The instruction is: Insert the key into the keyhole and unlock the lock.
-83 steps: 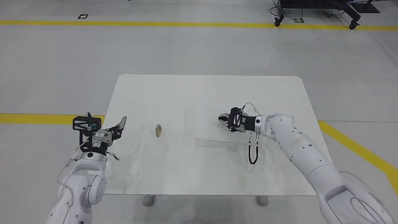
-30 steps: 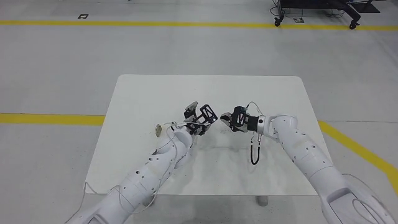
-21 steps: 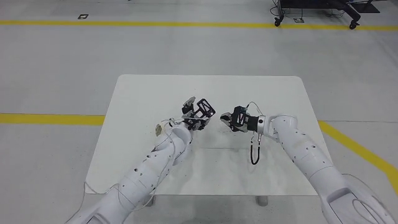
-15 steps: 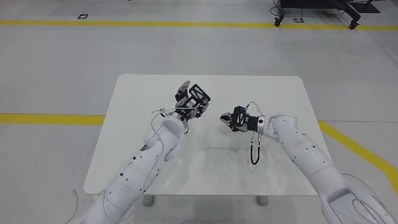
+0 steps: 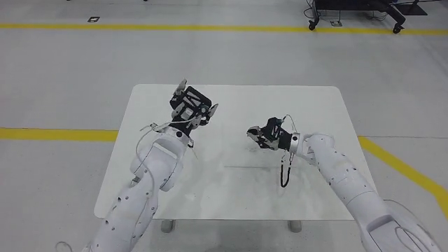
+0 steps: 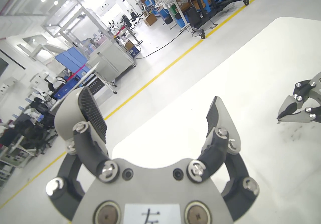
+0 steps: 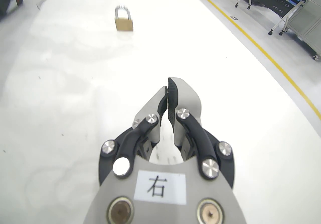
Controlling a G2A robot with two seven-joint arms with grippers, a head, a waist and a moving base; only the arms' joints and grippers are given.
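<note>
Showing brass-bodied padlock [image 7: 123, 24], silver shackle [image 7: 122, 7]

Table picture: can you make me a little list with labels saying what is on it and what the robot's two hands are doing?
table: white
padlock: gold-brown body, silver loop, on the table, nothing touching it
left hand: open, nothing between its fingers, raised over the table
right hand: shut, pointing toward the padlock, apart from it
</note>
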